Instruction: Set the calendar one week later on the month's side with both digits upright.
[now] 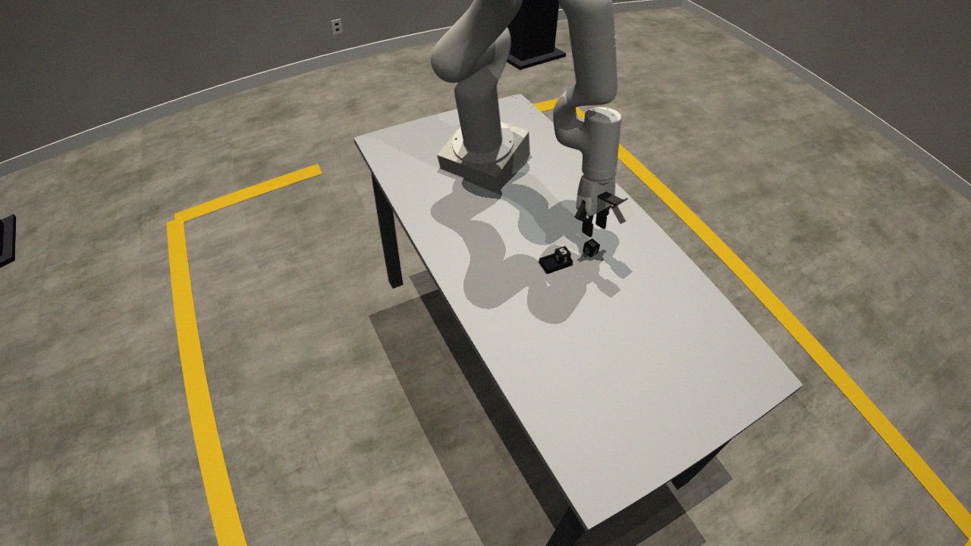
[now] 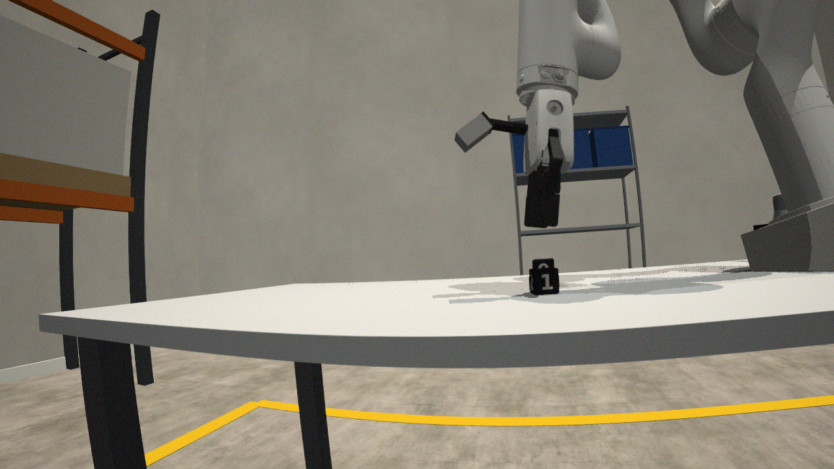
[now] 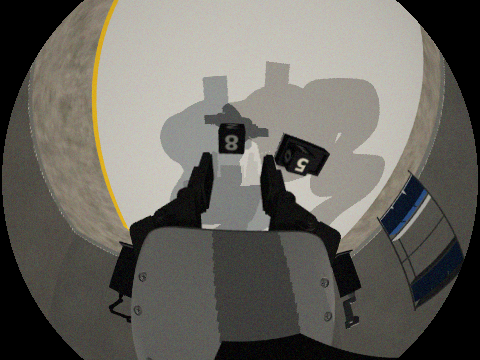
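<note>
My gripper (image 1: 595,227) (image 2: 541,225) (image 3: 237,165) is partly open and empty, a little above a loose black cube. This cube (image 1: 591,247) (image 2: 545,281) (image 3: 231,139) stands on the table; the wrist view shows an 8 on it and a thin strip of another digit's face, and the exterior view shows a 1. The black tray (image 1: 551,267) (image 3: 320,151) lies beside it. The other black cube (image 1: 562,253) (image 2: 543,264) (image 3: 301,163) stands at one end of the tray, with a 5 on its top and a 0 on a side. The month names are not readable.
The white table (image 1: 652,353) (image 2: 373,314) (image 3: 250,30) carries the arm's base (image 1: 483,159) (image 2: 781,245) behind the tray. Arm shadows fall across the cubes and tray. Shelves stand beyond the table.
</note>
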### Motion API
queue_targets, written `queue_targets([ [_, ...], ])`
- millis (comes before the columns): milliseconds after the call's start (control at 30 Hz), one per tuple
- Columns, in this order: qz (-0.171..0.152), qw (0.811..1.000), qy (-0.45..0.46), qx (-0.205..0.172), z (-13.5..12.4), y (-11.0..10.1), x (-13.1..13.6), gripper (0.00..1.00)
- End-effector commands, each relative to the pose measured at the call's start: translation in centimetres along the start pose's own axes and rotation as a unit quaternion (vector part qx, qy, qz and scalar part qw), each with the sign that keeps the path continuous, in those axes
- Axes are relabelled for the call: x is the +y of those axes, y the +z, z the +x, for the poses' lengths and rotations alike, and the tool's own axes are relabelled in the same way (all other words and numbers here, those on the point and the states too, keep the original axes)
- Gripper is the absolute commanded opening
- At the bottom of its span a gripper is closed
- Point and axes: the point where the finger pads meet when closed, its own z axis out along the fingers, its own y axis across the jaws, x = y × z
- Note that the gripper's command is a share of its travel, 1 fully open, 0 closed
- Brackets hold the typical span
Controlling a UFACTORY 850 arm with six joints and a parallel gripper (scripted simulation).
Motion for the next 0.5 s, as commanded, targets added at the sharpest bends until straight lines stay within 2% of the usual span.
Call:
queue_targets([
  [0,0.008,0.999,0.003,0.037,0.03,-0.05,-0.24,0.49],
  [467,0.014,0.999,0.003,0.045,-0.06,-0.11,-0.57,0.49],
])
